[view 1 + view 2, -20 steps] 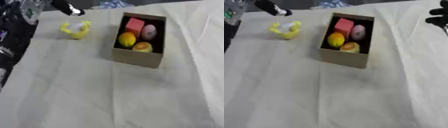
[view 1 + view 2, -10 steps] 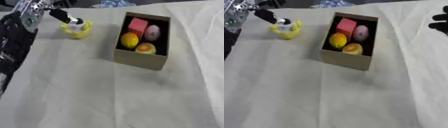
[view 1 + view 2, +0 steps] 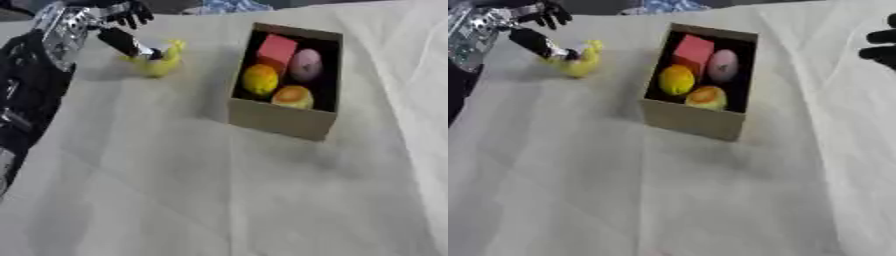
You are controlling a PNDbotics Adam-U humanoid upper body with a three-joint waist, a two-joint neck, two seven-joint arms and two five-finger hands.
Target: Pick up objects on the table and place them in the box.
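Just beyond the left hand (image 3: 118, 27) fingertips, the yellow toy (image 3: 161, 61) is sitting on the cloth-covered table (image 3: 219, 190), far left of the scene; looks like a small yellow duck-like shape, can't confirm; one dark finger is reaching down and touching it on the near-left side, the other fingers are fanning out above; whether the thumb is closing on the toy I can't tell, so no confirmed pinch.

To the right of that hand, well apart from the toy, the cardboard box (image 3: 282, 120) is standing open-topped and already holding a red block (image 3: 276, 48), a pinkish egg-shaped piece (image 3: 304, 65), a yellow round fruit (image 3: 260, 79) and an orange one (image 3: 292, 96).

My take on doing this step well: getting finger and thumb on opposite sides of the toy before lifting, since a one-sided touch is likely just pushing it along the cloth; lifting clear of the box's near wall; dropping into whatever gap is left, which is looking tight.

Right hand (image 3: 882, 44) is showing only as dark fingers at the right edge in the right eye view, well away from the box, holding nothing, looking relaxed.

Surface: pale cream cloth, wrinkling in long folds, so the toy could be snagging or sliding; beyond the table's far edge, something blue and patterned (image 3: 229, 6) is lying; rest of the room is out of view.
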